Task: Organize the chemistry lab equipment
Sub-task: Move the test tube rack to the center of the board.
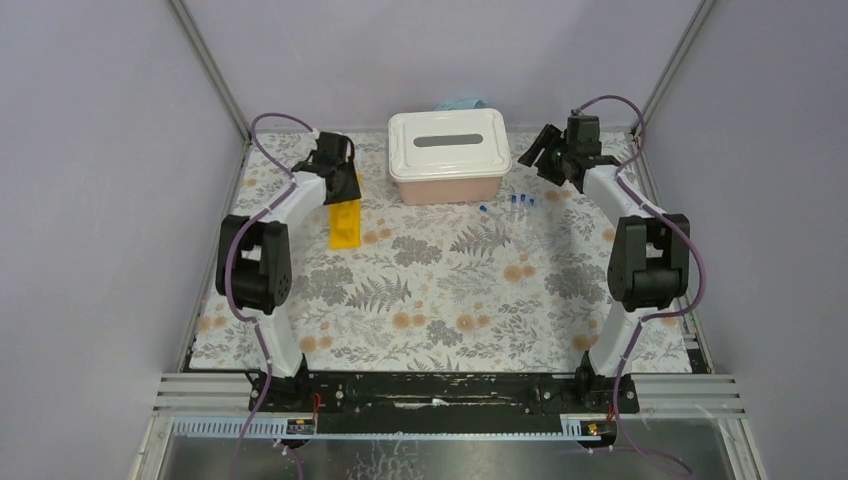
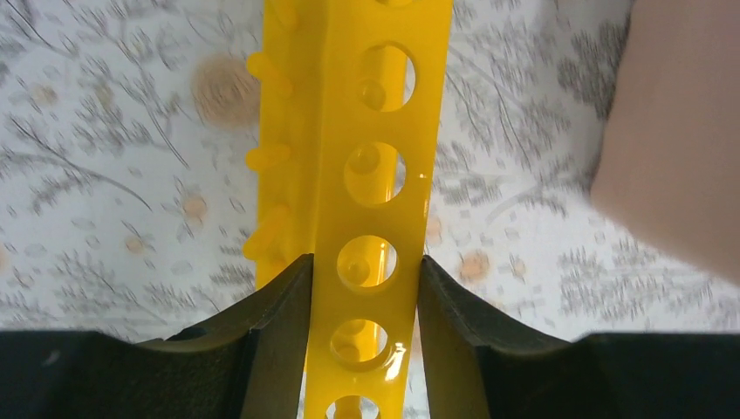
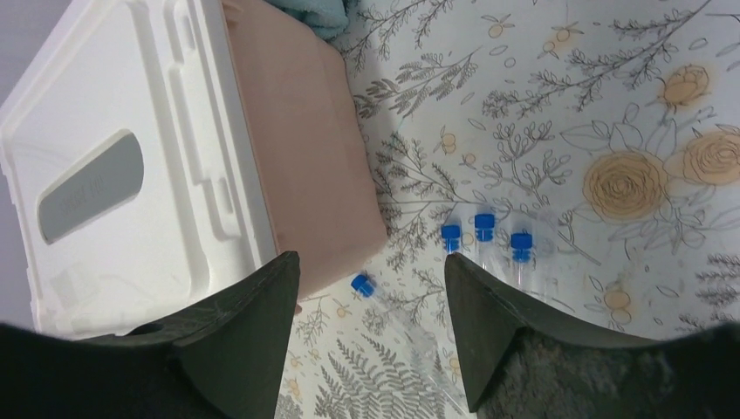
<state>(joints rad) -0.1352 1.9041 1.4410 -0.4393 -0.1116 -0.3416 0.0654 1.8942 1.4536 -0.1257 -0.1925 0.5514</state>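
A long yellow test-tube rack (image 1: 345, 222) with round holes is held up off the flowered cloth by my left gripper, left of the box. My left gripper (image 1: 338, 185) is at its far end, and in the left wrist view the rack (image 2: 327, 175) runs between the fingers with both pads against its sides. Several tiny blue-capped clear tubes (image 1: 518, 203) lie right of the box. My right gripper (image 1: 538, 152) hovers open above them. In the right wrist view one tube (image 3: 362, 285) lies on the cloth between the fingers, and three more tubes (image 3: 485, 229) lie side by side by the right finger.
A pink box with a white slotted lid (image 1: 448, 155) stands at the back centre, close to both grippers. A teal object (image 1: 460, 103) sits behind it. Grey walls with metal posts close in the cloth on three sides.
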